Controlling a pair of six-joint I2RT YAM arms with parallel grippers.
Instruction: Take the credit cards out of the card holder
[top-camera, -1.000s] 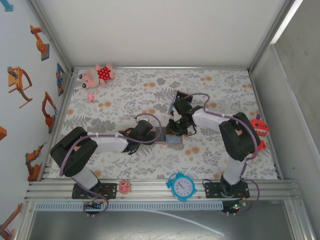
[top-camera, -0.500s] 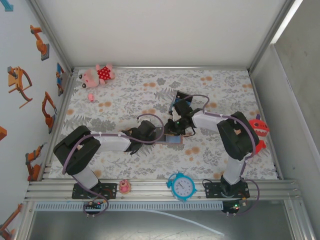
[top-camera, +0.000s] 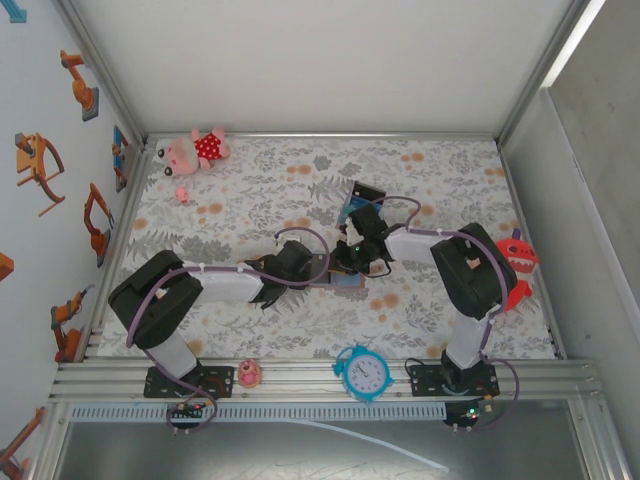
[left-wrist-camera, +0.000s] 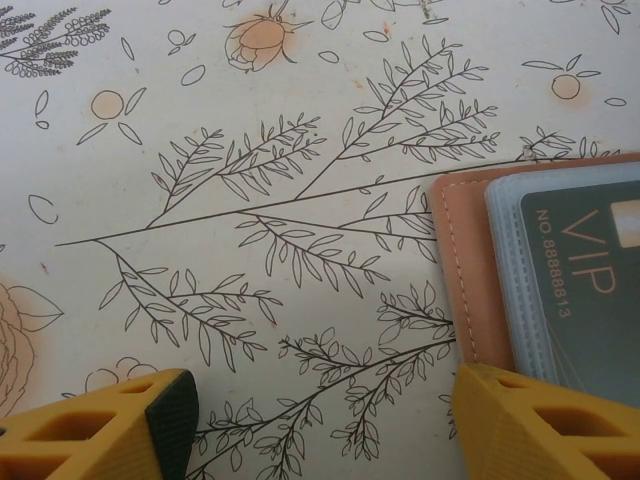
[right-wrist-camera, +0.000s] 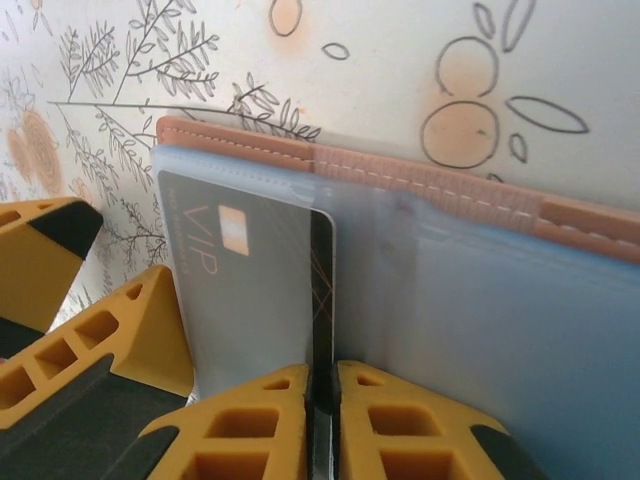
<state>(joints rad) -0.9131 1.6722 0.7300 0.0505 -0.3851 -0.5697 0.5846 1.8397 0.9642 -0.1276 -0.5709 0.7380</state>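
The tan card holder (top-camera: 347, 282) lies open on the flowered cloth at the table's middle, its blue-grey pockets (right-wrist-camera: 500, 320) facing up. A dark VIP credit card (right-wrist-camera: 240, 280) sits in the left pocket, its bare edge sticking out. My right gripper (right-wrist-camera: 322, 375) is nearly shut around that edge. In the left wrist view the holder's leather rim (left-wrist-camera: 465, 270) and the credit card (left-wrist-camera: 590, 290) lie at the right. My left gripper (left-wrist-camera: 320, 400) stands open over the cloth, and its right finger (left-wrist-camera: 500, 400) is at the holder's corner. In the top view the two grippers (top-camera: 312, 270) (top-camera: 350, 262) meet over the holder.
A small black box with blue cards (top-camera: 362, 195) lies just behind the right gripper. A blue clock (top-camera: 363, 373) and a small pink toy (top-camera: 249, 374) stand on the near rail. A pink plush (top-camera: 195, 150) lies far left, and a red toy (top-camera: 517, 255) is at the right edge.
My right gripper's jaws have narrowed around the card's edge. The left arm has shifted slightly right toward the holder.
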